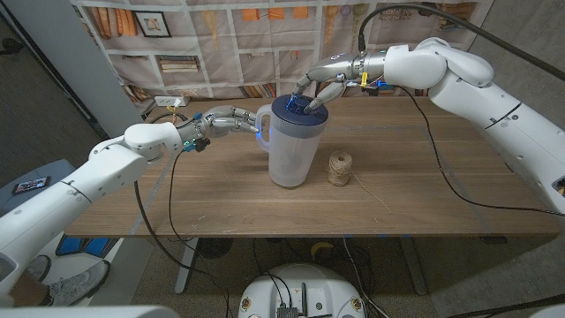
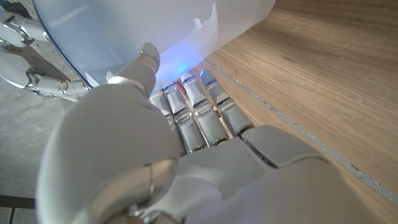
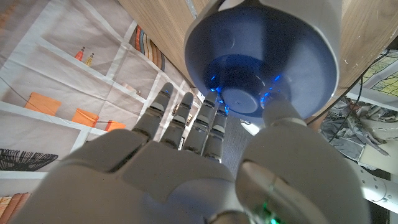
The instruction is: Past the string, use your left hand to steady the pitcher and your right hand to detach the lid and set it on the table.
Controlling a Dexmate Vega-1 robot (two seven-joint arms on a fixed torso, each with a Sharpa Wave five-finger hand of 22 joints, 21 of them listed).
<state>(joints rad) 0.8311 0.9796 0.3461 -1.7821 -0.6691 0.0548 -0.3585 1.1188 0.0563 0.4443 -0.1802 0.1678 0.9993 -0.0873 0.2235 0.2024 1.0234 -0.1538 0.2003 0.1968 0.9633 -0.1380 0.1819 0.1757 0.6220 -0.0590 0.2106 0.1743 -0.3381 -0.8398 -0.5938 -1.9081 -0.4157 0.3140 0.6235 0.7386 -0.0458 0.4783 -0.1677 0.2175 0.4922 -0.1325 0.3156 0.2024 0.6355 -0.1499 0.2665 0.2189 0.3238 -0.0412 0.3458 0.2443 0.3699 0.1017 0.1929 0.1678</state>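
Note:
A translucent white pitcher [image 1: 291, 152] stands mid-table, beside a ball of string [image 1: 340, 168]. Its blue lid [image 1: 299, 109] sits on top. My left hand [image 1: 231, 121] reaches in from the left and its fingers wrap the pitcher's handle [image 1: 262, 129]. In the left wrist view the fingers [image 2: 193, 109] press in against the pitcher's wall [image 2: 124, 31]. My right hand [image 1: 327, 81] hovers over the lid from behind. The right wrist view shows its thumb and fingers [image 3: 208, 115] open around the round knob [image 3: 241, 98] in the middle of the lid [image 3: 273, 50].
The wooden table [image 1: 221, 194] has bare room in front of and to both sides of the pitcher. Black cables [image 1: 441, 177] trail across its right half. A loose end of string [image 1: 375, 196] runs forward right from the ball. A printed shelf backdrop [image 1: 229, 44] hangs behind.

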